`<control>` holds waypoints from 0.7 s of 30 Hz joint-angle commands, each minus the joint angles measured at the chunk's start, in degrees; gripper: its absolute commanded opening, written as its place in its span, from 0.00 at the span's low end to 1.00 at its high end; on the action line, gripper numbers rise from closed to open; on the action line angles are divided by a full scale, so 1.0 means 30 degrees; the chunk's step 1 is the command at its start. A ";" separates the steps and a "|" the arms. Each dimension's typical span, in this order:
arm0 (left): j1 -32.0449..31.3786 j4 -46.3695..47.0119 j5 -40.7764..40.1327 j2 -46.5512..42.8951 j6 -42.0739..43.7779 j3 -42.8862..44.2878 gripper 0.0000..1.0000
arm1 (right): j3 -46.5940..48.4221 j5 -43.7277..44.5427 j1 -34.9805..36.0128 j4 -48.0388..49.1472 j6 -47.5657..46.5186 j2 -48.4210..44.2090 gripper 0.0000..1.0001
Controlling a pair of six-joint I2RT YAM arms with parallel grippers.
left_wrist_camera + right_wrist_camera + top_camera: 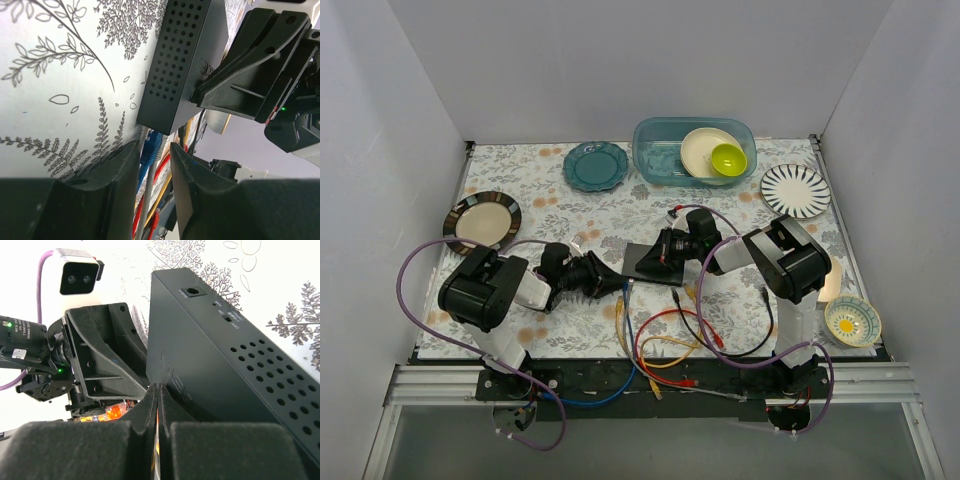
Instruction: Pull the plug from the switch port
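Observation:
The switch (pixel 645 262) is a flat black box lying mid-table; its ports face the near edge. A blue plug (pixel 150 150) and a grey cable (pixel 145 200) run up to the lower edge of the switch (pixel 180 65); the port itself is hidden. My left gripper (pixel 154 147) is open around that plug, which lies against one finger with a gap to the other. From above, the left gripper (pixel 617 283) reaches in from the left. My right gripper (pixel 157 387) is shut and empty, tips pressed on the top of the switch (pixel 225 370).
Blue, red, yellow and black cables (pixel 665 340) loop between the switch and the near edge. At the back are a teal plate (pixel 595 165), a plastic bin (pixel 655 150) with a green bowl (pixel 728 158), and a striped plate (pixel 795 190). A brown-rimmed plate (pixel 482 220) lies left, a small bowl (pixel 852 320) right.

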 commanded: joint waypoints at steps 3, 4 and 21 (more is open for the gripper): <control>-0.0069 0.0034 -0.0824 0.0653 -0.0896 0.0214 0.29 | 0.0235 0.0701 -0.0116 -0.1140 -0.1151 0.0739 0.01; -0.0069 -0.0111 -0.0912 0.0740 -0.1042 0.0302 0.29 | 0.0235 0.0701 -0.0116 -0.1169 -0.1151 0.0739 0.01; -0.0069 -0.0992 -0.1499 0.1414 -0.2741 0.1036 0.22 | 0.0001 0.0701 -0.0116 -0.0876 -0.1004 0.0739 0.01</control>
